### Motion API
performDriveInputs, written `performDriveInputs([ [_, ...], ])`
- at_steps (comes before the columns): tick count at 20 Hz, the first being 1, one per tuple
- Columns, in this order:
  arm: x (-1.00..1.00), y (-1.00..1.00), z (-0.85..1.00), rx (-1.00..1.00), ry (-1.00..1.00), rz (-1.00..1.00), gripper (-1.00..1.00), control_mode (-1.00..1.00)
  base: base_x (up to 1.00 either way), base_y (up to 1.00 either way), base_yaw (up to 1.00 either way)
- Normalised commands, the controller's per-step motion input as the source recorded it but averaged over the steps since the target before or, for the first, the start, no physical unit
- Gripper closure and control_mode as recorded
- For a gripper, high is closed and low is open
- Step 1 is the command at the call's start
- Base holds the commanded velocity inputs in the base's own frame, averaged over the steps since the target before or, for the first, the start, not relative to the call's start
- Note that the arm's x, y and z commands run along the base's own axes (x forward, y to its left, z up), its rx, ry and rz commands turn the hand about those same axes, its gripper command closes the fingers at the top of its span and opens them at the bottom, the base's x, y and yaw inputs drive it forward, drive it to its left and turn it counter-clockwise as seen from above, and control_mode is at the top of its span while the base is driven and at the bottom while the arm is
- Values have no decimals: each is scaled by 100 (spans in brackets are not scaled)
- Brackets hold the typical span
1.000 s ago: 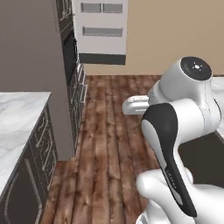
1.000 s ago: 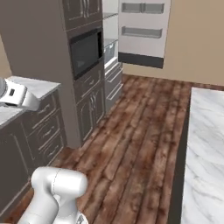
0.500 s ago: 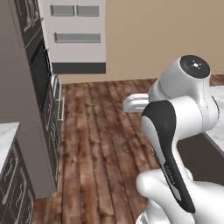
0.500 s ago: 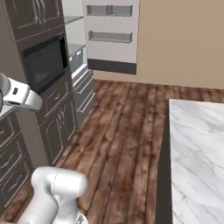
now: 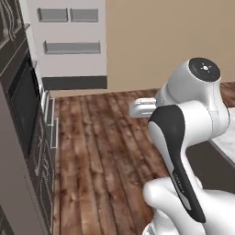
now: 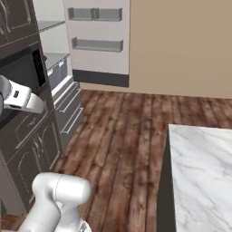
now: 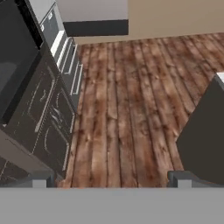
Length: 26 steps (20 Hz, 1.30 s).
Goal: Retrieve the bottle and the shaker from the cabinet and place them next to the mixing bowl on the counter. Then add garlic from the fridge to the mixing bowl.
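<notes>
The fridge [image 6: 55,63] stands open at the far left, with pale grey inner walls and a translucent drawer. Its white door [image 6: 97,40] with grey racks is swung out against the tan wall, and this door [image 5: 69,45] also appears in the left base view. My gripper [image 7: 112,179] is open, its fingertips [image 7: 41,180] spread wide with only wood floor between them. A white marble counter [image 6: 201,174] lies at the lower right. The bottle, the shaker, the mixing bowl and the cabinet are out of view.
A black-panelled microwave [image 6: 20,77] sits in the dark tall unit on the left, above dark drawers [image 7: 52,127]. Brown wood floor [image 5: 101,147] runs between that unit and the dark side of the counter [image 7: 205,135].
The whole picture has shifted, so the base has moved: the fridge and its open door are nearer and further left. The left-hand counter has left the view. The arm holds its pose.
</notes>
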Motion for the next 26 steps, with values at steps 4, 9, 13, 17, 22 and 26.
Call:
performDriveInputs([
  [4,0,0,0,0,0,0,-100,100,100,0,-14],
  [9,0,0,0,0,0,0,-100,100,100,0,-10],
  [13,0,0,0,0,0,0,-100,100,100,0,0],
  [17,0,0,0,0,0,0,-100,100,100,2,17],
  [22,0,0,0,0,0,0,-100,100,98,2,33],
  [26,0,0,0,0,0,0,-100,100,39,0,56],
])
